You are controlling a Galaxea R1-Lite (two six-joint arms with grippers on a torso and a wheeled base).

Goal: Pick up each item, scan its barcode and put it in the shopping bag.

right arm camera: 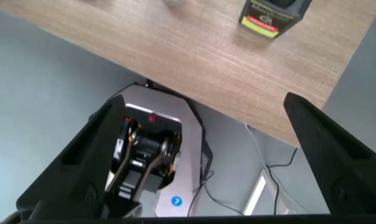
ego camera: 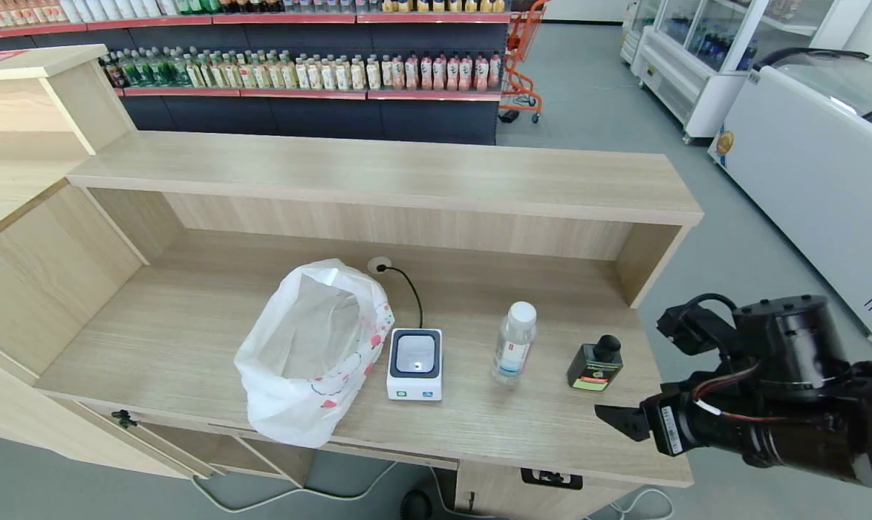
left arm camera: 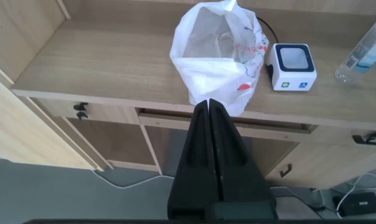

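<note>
On the wooden counter [ego camera: 190, 318] stands an open white shopping bag [ego camera: 313, 354] with a white barcode scanner [ego camera: 415, 363] beside it. Further right are a clear bottle with a white cap [ego camera: 514, 343] and a small dark green bottle with a black cap [ego camera: 595, 363]. My right gripper [ego camera: 624, 422] hangs open off the counter's front right corner, near the dark bottle [right arm camera: 274, 14], its fingers [right arm camera: 325, 143] spread wide and empty. My left gripper [left arm camera: 210, 109] is shut on nothing, above the counter's front edge, in front of the bag [left arm camera: 216, 56]. The scanner [left arm camera: 292, 65] and clear bottle [left arm camera: 365, 50] lie beyond it.
A raised wooden ledge [ego camera: 407, 173] runs along the counter's back, with a side wall [ego camera: 645, 267] at the right end. The scanner's black cable [ego camera: 407, 285] runs to a hole behind the bag. White freezers [ego camera: 804, 159] stand to the right; drink shelves [ego camera: 306, 72] lie behind.
</note>
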